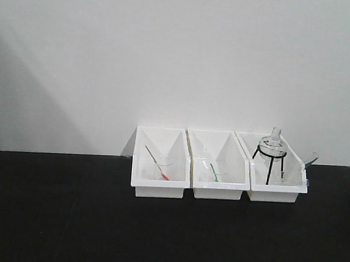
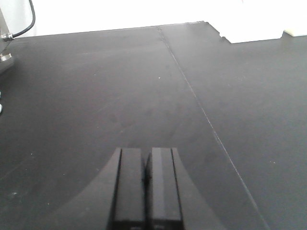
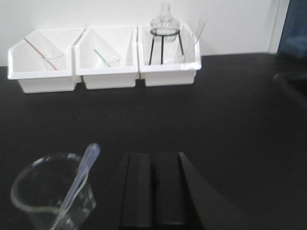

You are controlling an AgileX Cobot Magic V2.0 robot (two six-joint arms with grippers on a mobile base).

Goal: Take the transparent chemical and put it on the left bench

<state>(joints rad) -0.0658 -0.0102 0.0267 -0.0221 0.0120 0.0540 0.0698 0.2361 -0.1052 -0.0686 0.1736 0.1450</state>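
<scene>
In the right wrist view, the right gripper (image 3: 153,189) has its two dark fingers pressed together with nothing between them, and the transparent chemical (image 3: 53,196), a small clear beaker with a pale dropper (image 3: 79,182) leaning out of it, stands on the black worktop just beside the gripper, on the left side of that picture. The beaker is upright and not touching the fingers. In the left wrist view, the left gripper (image 2: 146,189) is also closed and empty, hanging over bare black surface. Farther away, against the white wall, three white trays (image 1: 220,172) stand in a row at the back of the worktop; one holds a beaker with a red stick (image 3: 41,52), the next a beaker with a green stick (image 3: 101,55), and the last a round glass flask on a black tripod (image 3: 165,33). I judge the beaker is not yet on the left bench, so the placing is still to be done. The next move calls for parting the right fingers and shifting sideways around the glass without tipping it.
</scene>
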